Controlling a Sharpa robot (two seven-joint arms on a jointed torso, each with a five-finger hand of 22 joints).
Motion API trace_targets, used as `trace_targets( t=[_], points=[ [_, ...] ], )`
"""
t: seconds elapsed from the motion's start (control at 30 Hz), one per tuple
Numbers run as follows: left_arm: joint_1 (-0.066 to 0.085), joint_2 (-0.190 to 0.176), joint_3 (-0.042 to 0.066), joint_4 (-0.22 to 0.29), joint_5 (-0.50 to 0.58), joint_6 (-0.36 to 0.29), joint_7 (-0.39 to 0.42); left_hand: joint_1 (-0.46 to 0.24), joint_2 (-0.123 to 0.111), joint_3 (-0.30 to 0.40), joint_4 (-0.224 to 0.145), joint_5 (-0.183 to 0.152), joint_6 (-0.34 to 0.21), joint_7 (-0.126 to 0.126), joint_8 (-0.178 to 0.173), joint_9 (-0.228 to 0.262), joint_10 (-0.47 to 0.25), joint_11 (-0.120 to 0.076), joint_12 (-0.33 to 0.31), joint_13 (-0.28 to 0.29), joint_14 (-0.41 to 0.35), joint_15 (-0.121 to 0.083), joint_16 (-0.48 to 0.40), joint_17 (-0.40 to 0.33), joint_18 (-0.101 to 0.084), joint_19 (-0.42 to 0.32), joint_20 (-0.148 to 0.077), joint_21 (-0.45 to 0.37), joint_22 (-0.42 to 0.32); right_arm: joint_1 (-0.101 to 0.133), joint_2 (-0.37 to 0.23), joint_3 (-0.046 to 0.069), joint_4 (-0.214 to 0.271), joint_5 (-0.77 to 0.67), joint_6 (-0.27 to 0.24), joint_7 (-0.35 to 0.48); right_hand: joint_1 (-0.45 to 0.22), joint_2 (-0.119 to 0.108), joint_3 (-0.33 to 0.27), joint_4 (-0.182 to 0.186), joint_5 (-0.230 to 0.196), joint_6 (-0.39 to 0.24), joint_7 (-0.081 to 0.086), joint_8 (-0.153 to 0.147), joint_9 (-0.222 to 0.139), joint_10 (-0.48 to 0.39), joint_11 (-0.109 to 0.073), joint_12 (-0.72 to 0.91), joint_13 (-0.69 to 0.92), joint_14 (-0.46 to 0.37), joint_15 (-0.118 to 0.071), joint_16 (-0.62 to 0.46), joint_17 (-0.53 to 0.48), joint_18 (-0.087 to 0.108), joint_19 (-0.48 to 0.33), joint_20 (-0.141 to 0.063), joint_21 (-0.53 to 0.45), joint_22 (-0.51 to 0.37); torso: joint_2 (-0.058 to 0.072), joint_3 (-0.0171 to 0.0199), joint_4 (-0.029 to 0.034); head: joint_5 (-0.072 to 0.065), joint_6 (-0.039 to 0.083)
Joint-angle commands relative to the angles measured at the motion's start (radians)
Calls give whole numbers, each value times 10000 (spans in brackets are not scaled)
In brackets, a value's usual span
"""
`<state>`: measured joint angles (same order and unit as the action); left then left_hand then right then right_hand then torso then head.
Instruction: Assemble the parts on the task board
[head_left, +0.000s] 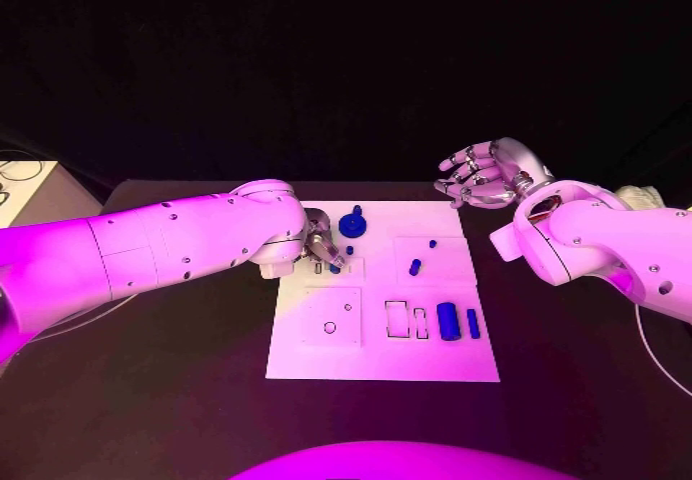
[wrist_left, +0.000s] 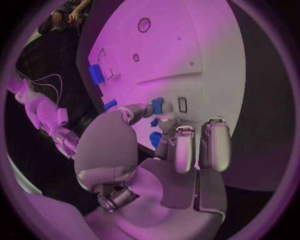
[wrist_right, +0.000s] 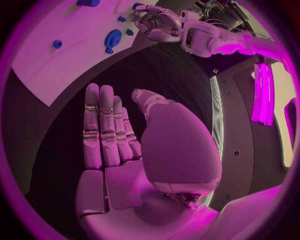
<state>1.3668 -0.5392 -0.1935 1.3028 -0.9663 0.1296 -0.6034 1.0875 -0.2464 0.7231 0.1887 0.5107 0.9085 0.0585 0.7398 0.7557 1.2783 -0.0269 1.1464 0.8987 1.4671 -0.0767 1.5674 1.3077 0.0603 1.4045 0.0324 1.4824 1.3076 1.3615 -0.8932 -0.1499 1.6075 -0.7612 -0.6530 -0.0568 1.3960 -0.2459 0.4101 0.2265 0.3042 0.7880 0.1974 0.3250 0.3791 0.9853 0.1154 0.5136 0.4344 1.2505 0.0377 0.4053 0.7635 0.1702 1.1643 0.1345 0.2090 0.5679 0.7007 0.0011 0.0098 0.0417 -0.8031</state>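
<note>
The white task board (head_left: 378, 355) lies in the middle of the table. My left hand (head_left: 320, 250) is over its back left part and pinches a small blue part (wrist_left: 157, 105) between thumb and a finger, just above the board beside a small rectangular slot (wrist_left: 182, 104). Another blue piece (wrist_left: 155, 139) shows under the fingers. A blue round part (head_left: 353, 222) stands near the board's far edge. Two small blue pegs (head_left: 431, 243) (head_left: 415, 266) are at the middle right. A blue cylinder (head_left: 449, 321) and a blue bar (head_left: 472, 322) lie at the right. My right hand (head_left: 490, 172) hangs raised beyond the board's far right corner, fingers apart, holding nothing.
Outlined recesses (head_left: 397, 318) and a round hole (head_left: 330, 327) mark the board's near half. Black table (head_left: 173, 380) surrounds the board. In the right wrist view the left hand (wrist_right: 156, 22) reaches over the board (wrist_right: 56, 70) next to the round part (wrist_right: 112, 39).
</note>
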Motion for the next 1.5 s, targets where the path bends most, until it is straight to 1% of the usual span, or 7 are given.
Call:
trace_targets(
  t=[0.03, 0.43, 0.57, 0.8, 1.07, 1.23, 1.5],
  points=[
    [-80, 93, -52, -28, 257, 455, -67, -5, 72, 1992, -2028, -20, 163, -117, 14, 6, 76, -2, 65, 29, 1037, -42, 34, 2631, -73, 53, 5, 60, 271, -5, -1, 2, 21, -46, 116, 55, -113, 23, 11, -57, 63, -70, -10, 66, 14, -69, 7, -63, -8, -16, 37, -32, 8, 96, -19, 80, -30, -8, -4, 7, 3, -9, -7],
    [-79, 205, -52, -137, 290, 494, -75, -168, 240, 1849, -1890, -113, 214, -164, -4, 36, 173, -33, 97, 88, 1037, -62, 34, 2631, -80, 71, -5, 62, 302, -5, 5, 2, 23, -46, 133, 59, -113, 23, 11, -57, 63, -70, -10, 66, 14, -69, 7, -63, -8, -16, 37, -32, 8, 96, -19, 80, -30, -8, -5, 14, 3, -39, -39],
    [-79, 236, -52, -170, 289, 539, -80, -240, 278, 1710, -1852, -160, 226, -185, -10, 54, 208, -48, 100, 98, 1037, -71, 34, 2631, -79, 67, -12, 54, 298, -5, 7, 2, 22, -45, 139, 62, -113, 23, 11, -57, 63, -70, -10, 66, 14, -69, 7, -63, -8, -16, 37, -32, 8, 96, -19, 80, -30, -8, -5, 2, 13, -54, -44],
    [-91, 337, -60, -289, 273, 544, -84, -439, 430, 925, -1668, -287, 216, -258, -83, 109, 257, -97, 56, 81, 1037, -108, 34, 2631, -79, 60, -42, 19, 286, -6, 8, 2, 31, -15, 156, 77, -113, 23, 11, -57, 63, -70, -10, 66, 14, -69, 7, -63, -8, -16, 37, -32, 8, 96, -19, 80, -30, -8, 4, 4, 3, -72, -40],
    [-108, 382, -71, -378, 159, 563, -92, -576, 502, 231, -1435, -343, 249, -298, -179, 110, 236, -112, 19, 63, 1037, -124, 34, 2631, -75, 48, -57, -15, 257, -6, -10, 2, 50, 25, 172, 89, -119, 23, 11, -63, 66, -77, -7, 73, 14, -73, 10, -63, -28, -18, 40, -55, 17, 97, -17, 85, -45, -28, -1, 5, 5, -100, -61],
    [-110, 386, -73, -420, 81, 584, -97, -722, 524, -497, -1127, -389, 319, -311, -281, 86, 169, -120, -25, 23, 1037, -131, 34, 2631, -73, 48, -66, -39, 246, -6, -12, 2, 49, 45, 186, 104, -130, 22, 7, -60, 63, -83, -4, 76, 14, -78, 14, -64, -39, -21, 44, -67, 22, 97, -18, 89, -55, -40, -7, 5, 14, -116, -68],
    [-110, 378, -77, -486, -42, 681, -109, -810, 489, -1139, -823, -429, 384, -311, -361, 70, 123, -116, -30, 25, 1037, -130, 34, 2631, -71, 46, -69, -59, 235, -6, -21, 2, 46, 58, 201, 118, -172, 17, -10, -48, 49, -106, 4, 83, 13, -93, 25, -65, -71, -29, 56, -105, 39, 96, -21, 101, -85, -77, -13, 3, 14, -104, -66]
  ],
)
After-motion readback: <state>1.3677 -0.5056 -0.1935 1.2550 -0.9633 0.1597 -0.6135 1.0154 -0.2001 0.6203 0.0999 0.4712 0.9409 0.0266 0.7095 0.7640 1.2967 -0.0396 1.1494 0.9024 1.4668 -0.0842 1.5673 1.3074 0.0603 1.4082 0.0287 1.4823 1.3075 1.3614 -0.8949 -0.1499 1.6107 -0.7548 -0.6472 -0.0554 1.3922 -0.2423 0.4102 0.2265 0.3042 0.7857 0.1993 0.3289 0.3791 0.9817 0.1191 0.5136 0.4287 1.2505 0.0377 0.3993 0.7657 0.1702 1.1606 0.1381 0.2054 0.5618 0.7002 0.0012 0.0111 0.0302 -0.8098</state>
